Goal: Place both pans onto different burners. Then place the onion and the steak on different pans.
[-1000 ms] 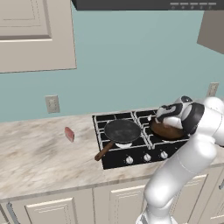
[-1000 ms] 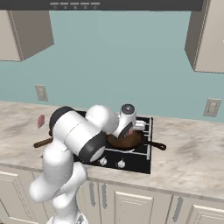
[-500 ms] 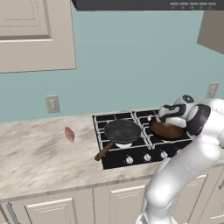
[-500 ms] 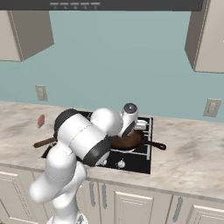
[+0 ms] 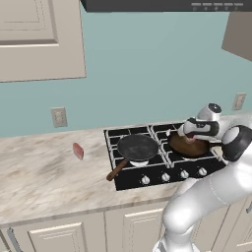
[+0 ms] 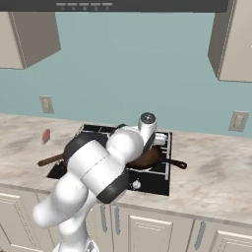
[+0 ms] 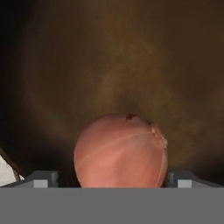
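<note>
Since a second ago the hand (image 7: pixel 112 183) has spread apart, leaving the onion (image 7: pixel 120 151) in the brown pan (image 5: pixel 189 146); next, fetch the steak (image 5: pixel 78 150) from the bench (image 5: pixel 44 172).

My two base cameras looked forward-down from seven and five o'clock, sharing the cooktop (image 5: pixel 147 160) (image 6: pixel 152 179); my hand camera hung very close over the reddish-brown pan (image 7: pixel 131 61).
</note>
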Robot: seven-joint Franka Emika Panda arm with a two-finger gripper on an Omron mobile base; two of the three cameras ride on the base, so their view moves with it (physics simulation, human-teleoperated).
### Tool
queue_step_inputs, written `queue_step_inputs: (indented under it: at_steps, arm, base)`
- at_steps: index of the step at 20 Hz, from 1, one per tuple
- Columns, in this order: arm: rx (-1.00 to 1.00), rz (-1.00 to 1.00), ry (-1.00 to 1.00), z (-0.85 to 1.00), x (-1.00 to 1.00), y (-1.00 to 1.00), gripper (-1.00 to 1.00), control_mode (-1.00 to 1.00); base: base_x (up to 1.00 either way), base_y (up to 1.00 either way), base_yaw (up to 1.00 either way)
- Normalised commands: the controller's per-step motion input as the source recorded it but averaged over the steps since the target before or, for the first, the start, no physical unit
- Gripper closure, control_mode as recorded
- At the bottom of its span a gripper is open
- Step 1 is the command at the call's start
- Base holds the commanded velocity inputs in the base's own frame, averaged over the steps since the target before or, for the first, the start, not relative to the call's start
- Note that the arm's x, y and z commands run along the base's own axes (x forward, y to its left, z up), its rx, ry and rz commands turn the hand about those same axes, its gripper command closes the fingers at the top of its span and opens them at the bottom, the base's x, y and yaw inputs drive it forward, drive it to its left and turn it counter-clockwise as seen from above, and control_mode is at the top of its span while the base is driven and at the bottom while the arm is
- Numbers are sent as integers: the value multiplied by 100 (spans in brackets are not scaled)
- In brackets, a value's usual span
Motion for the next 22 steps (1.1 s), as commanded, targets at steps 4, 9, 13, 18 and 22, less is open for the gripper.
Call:
queue_step_inputs:
  at_steps: [4, 9, 13, 18, 22]
  arm:
    - [-1, -1, 2, 45, -34, 3, -100, -100]
    - [-3, -1, 0, 51, -42, 8, -100, -100]
    - [-4, -1, 0, 50, -49, 12, -100, -100]
    - [-2, -1, 0, 58, -53, 14, -100, -100]
    - [-2, 0, 0, 64, -51, 17, -100, -100]
  base:
    - [0, 0, 0]
    - [0, 0, 0]
    - [0, 0, 0]
    - [0, 0, 0]
    - [0, 0, 0]
